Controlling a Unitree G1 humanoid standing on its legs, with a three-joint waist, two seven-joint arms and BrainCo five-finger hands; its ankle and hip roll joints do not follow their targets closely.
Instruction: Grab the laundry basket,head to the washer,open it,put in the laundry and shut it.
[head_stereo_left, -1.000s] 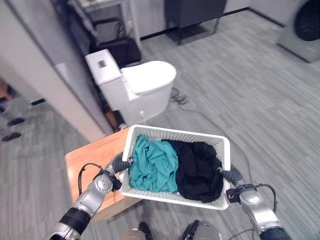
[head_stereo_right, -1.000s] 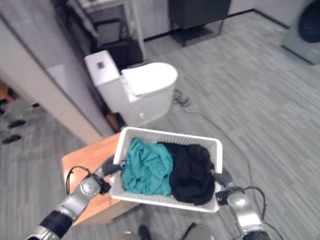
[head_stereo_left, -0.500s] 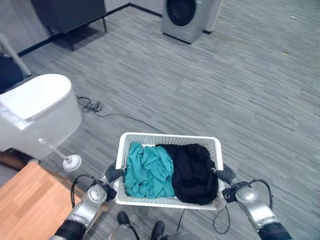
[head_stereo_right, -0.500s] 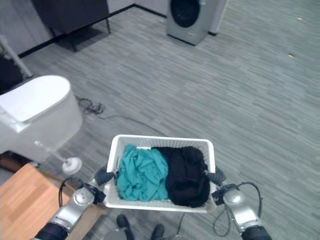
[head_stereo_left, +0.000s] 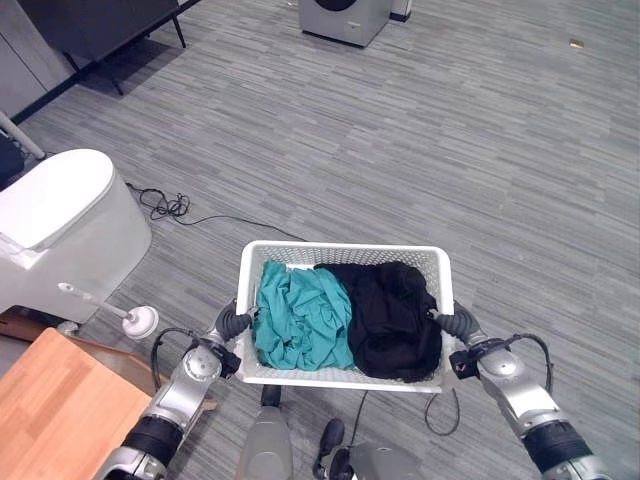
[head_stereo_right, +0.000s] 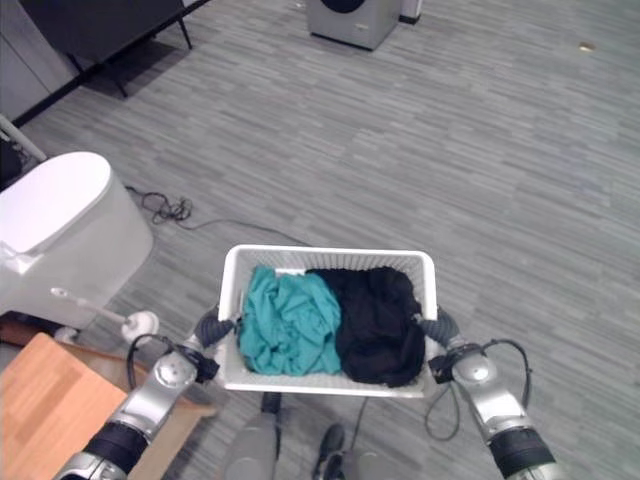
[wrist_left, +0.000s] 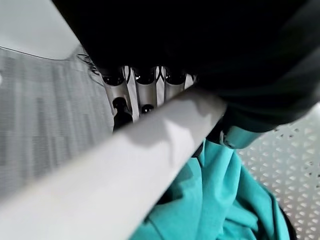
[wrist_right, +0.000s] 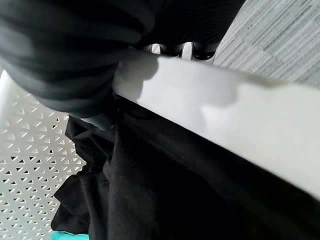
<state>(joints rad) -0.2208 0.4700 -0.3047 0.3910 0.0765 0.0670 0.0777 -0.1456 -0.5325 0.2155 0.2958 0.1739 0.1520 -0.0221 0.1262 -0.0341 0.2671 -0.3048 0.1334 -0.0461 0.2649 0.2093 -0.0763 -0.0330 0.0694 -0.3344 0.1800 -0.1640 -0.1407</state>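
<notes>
- We are carrying the white laundry basket (head_stereo_left: 343, 250) above the grey floor (head_stereo_left: 500, 180), level between our two arms.
- Our left robot hand (head_stereo_left: 232, 322) is clamping the basket's left rim, its fingers (wrist_left: 137, 95) curling over the white edge in the left wrist view.
- Our right robot hand (head_stereo_left: 455, 323) is clamping the right rim likewise, with fingers wrapping the edge (wrist_right: 210, 95).
- Inside the basket, a teal garment (head_stereo_left: 300, 320) is filling the left half and a black garment (head_stereo_left: 395, 318) the right half, the two touching at the middle.
- The washer (head_stereo_left: 342, 17) is standing at the far edge of the floor, well apart from the basket.
- A white toilet (head_stereo_left: 55, 235) is standing at the left, with a plunger standing just beside it on the floor.
- A wooden worktop (head_stereo_left: 60, 410) is showing at the near left corner.
</notes>
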